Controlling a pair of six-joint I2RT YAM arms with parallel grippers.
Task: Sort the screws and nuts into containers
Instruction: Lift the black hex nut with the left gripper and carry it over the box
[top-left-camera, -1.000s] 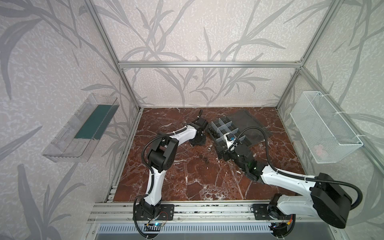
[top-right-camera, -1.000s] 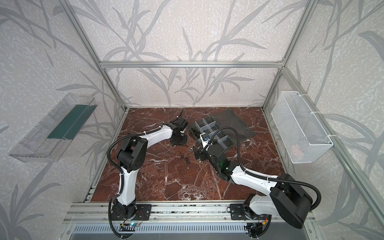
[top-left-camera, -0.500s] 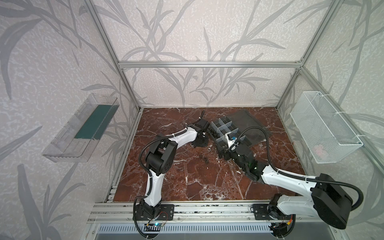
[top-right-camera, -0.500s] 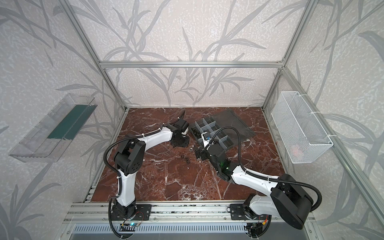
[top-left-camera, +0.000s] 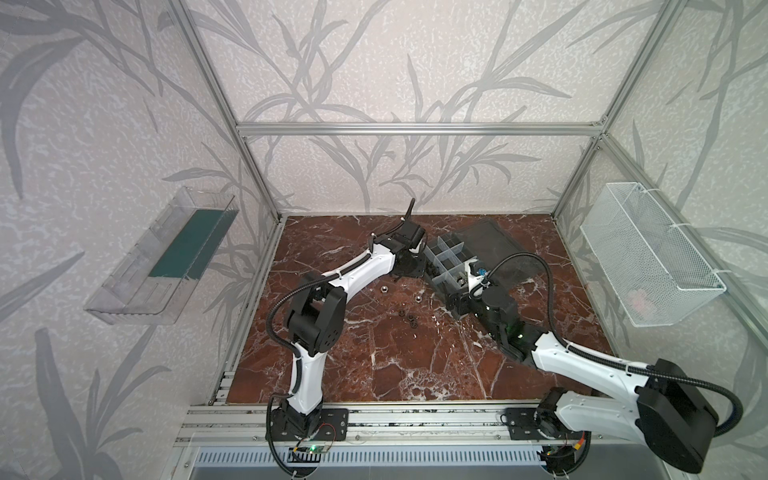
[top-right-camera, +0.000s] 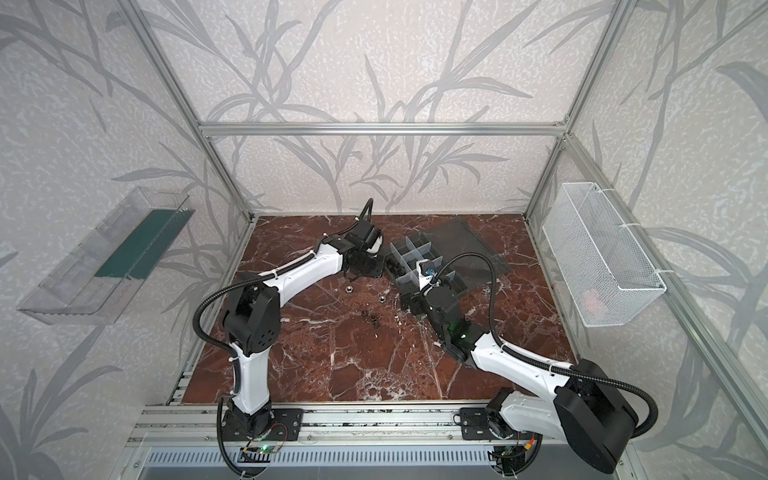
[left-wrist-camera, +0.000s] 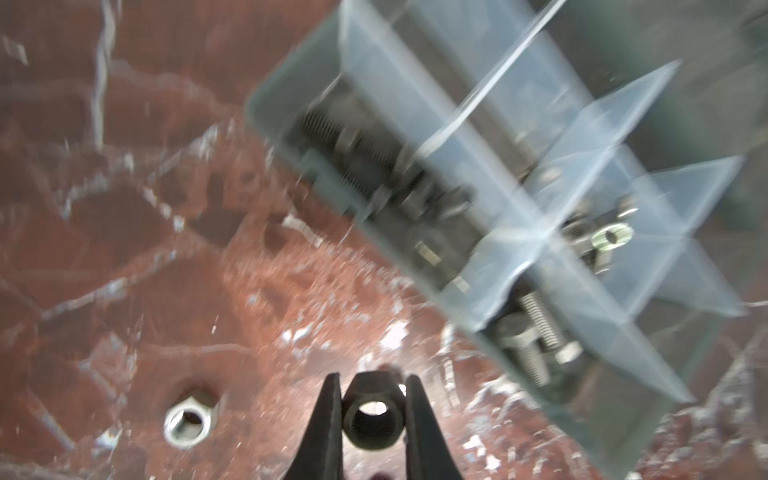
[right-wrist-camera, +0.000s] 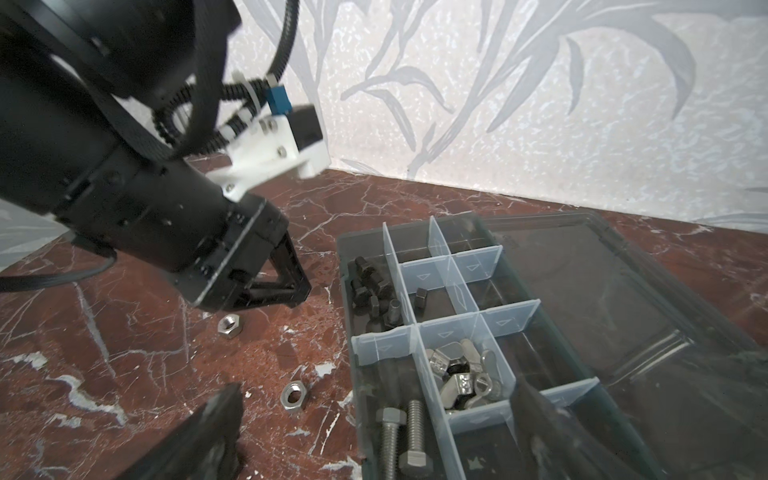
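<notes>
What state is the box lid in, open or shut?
Open. The lid lies flat beside the box, whose inside is uncovered.

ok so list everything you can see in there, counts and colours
table: one, red-brown marble
organizer box: one, dark grey, lid open, rear of table
dark screws: several, black, compartment nearest left gripper
silver screws: two, silver, compartment below right gripper
silver nuts: pile, hex and wing, compartment beside those
loose silver nuts: two, on table beside box
loose black nuts: a few, mid-table
wire basket: one, white, right wall
clear tray: one, green base, left wall
left gripper: black, shut on black nut
right gripper: black, open, at box's near end
</notes>
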